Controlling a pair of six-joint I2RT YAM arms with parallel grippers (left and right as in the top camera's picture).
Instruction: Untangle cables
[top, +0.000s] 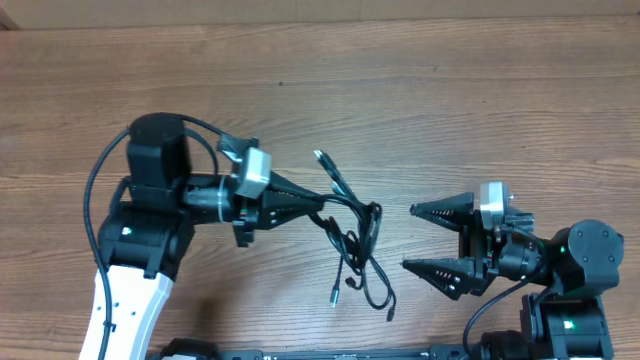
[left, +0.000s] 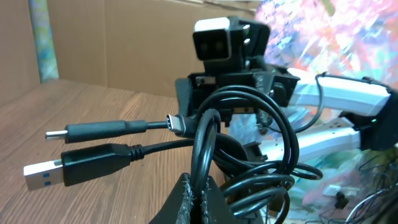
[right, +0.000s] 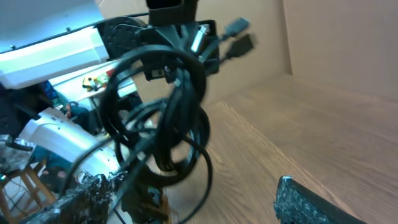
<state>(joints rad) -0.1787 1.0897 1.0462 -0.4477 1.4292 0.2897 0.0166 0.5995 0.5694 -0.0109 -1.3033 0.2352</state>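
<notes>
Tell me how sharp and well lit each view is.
Overhead: mostly sharp but the left arm blurred, evenly lit, no glare on the table. Left wrist: plugs crisp, background at right washed out and blurry. Right wrist: the cables smeared by blur, darker overall.

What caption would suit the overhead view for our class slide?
Left gripper, jaws shut on tangled cables; right gripper, jaws open, faces them across the wooden table.

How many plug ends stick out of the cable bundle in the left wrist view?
2. A slim plug points left at the upper left; a wider USB plug lies just below it. Others may hide in the cable loops.
</notes>
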